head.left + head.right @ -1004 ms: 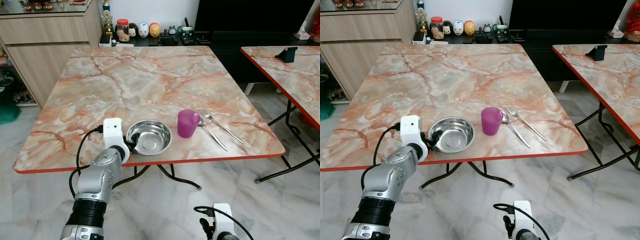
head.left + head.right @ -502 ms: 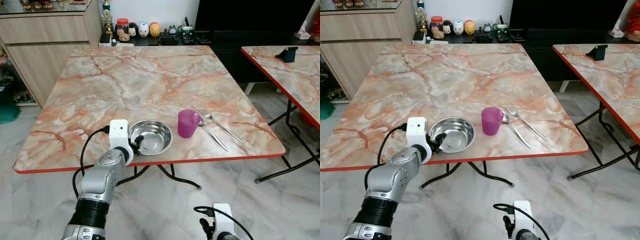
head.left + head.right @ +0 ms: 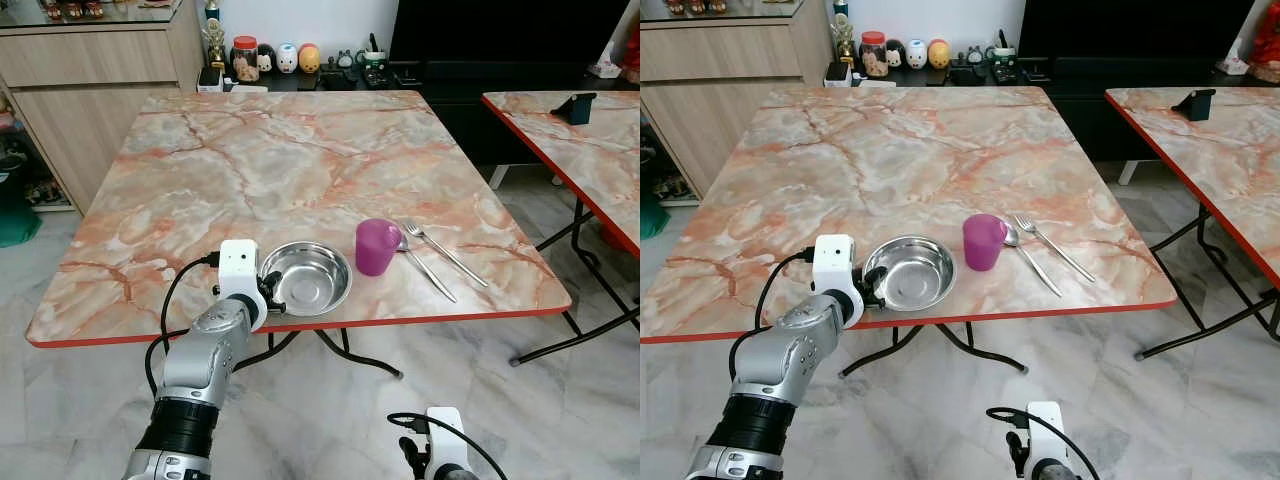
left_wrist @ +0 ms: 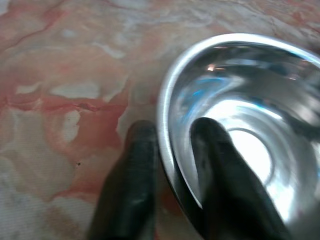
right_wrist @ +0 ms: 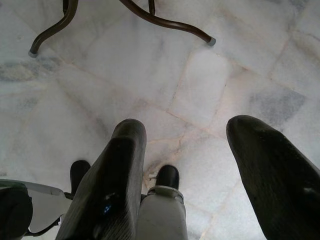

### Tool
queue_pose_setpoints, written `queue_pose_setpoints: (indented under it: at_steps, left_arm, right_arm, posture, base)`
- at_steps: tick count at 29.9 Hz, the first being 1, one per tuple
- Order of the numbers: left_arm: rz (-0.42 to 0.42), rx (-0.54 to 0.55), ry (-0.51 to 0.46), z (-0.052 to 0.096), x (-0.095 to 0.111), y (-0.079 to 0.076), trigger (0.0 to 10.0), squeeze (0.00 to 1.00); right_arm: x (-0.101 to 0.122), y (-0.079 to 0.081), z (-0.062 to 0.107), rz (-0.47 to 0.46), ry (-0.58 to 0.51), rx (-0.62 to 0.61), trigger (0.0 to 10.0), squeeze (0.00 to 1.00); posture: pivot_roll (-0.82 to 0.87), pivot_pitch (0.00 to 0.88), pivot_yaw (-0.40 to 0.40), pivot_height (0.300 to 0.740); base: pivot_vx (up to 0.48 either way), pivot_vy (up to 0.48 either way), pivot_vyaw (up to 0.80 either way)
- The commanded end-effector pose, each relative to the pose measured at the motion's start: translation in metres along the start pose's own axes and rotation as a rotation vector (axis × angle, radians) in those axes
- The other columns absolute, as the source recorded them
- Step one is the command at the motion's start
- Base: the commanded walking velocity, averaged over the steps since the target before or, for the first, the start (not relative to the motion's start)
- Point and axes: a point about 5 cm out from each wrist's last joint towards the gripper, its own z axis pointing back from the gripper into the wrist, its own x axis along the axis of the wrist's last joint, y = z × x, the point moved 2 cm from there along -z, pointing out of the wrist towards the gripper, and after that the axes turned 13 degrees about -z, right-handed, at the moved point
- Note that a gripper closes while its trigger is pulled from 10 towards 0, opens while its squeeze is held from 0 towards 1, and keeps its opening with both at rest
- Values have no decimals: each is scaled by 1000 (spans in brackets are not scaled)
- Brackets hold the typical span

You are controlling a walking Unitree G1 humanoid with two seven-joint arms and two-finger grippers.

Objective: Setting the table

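A shiny steel bowl (image 3: pixel 308 279) sits near the front edge of the marble table (image 3: pixel 290 170). My left gripper (image 3: pixel 268 293) is shut on the bowl's left rim; in the left wrist view one finger (image 4: pixel 131 185) is outside the rim of the bowl (image 4: pixel 240 125) and the other inside. Right of the bowl stand a purple cup (image 3: pixel 377 246), then a spoon (image 3: pixel 425 268) and a fork (image 3: pixel 444 251). My right gripper (image 5: pixel 187 175) hangs open low over the floor, nothing between its fingers.
A second marble table (image 3: pixel 580 150) stands to the right. A wooden cabinet (image 3: pixel 90 80) is at the back left, and a dark TV stand with jars and figurines (image 3: pixel 290 60) lies behind the table. Marble floor (image 3: pixel 330 420) and the table's legs (image 5: pixel 150 15) lie below.
My left gripper has slid the steel bowl to the right along the table's front edge, closer to the purple cup. The right arm has stayed still.
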Motion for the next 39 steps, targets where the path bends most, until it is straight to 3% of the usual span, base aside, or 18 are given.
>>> queue_pose_setpoints:
  at_steps: [1,12,17,19,20,21,26,28,35,36,39]
  left_arm:
    - [-5,6,28,0,-5,1,0,0]
    - [28,80,18,4,-5,18,0,0]
    - [139,101,-75,11,1,27,0,0]
    - [229,83,-158,17,8,29,118,0]
    - [285,64,-201,20,12,29,4824,0]
    - [416,40,-271,26,16,31,10000,0]
    - [590,60,-348,37,14,43,10000,0]
    - [691,88,-424,44,19,52,10000,0]
    - [748,81,-507,49,33,53,10000,0]
    - [756,93,-551,52,43,55,10000,0]
    - [733,104,-597,55,53,57,10000,0]
  right_arm:
    - [2,0,0,-1,3,-2,10000,0]
    - [1,0,0,2,4,0,10000,0]
    - [2,-1,-1,2,4,-1,10000,0]
    - [2,-1,-1,4,4,-1,10000,0]
    - [2,-1,-1,4,4,-1,10000,0]
    - [3,-1,-1,6,5,-1,10000,0]
    - [3,-2,-1,10,5,0,10000,0]
    - [4,-3,-1,14,5,1,10000,0]
    - [4,-4,-1,19,5,0,10000,0]
    - [4,-4,0,18,4,-1,10000,0]
    - [4,-5,0,18,3,-2,10000,0]
  posture:
    - [6,0,-44,719]
    - [12,0,-47,719]
    - [13,0,-50,719]
    - [13,0,-51,719]
    - [15,0,-53,719]
    - [20,0,-56,719]
    - [18,0,-61,719]
    - [21,0,-66,719]
    - [14,0,-70,719]
    - [11,0,-71,719]
    - [11,0,-72,719]
  base:
    - [0,0,0]
    - [0,0,0]
    - [0,0,0]
    - [0,0,0]
    - [0,0,0]
    - [0,0,0]
    - [0,0,0]
    - [0,0,0]
    - [0,0,0]
    - [0,0,0]
    - [0,0,0]
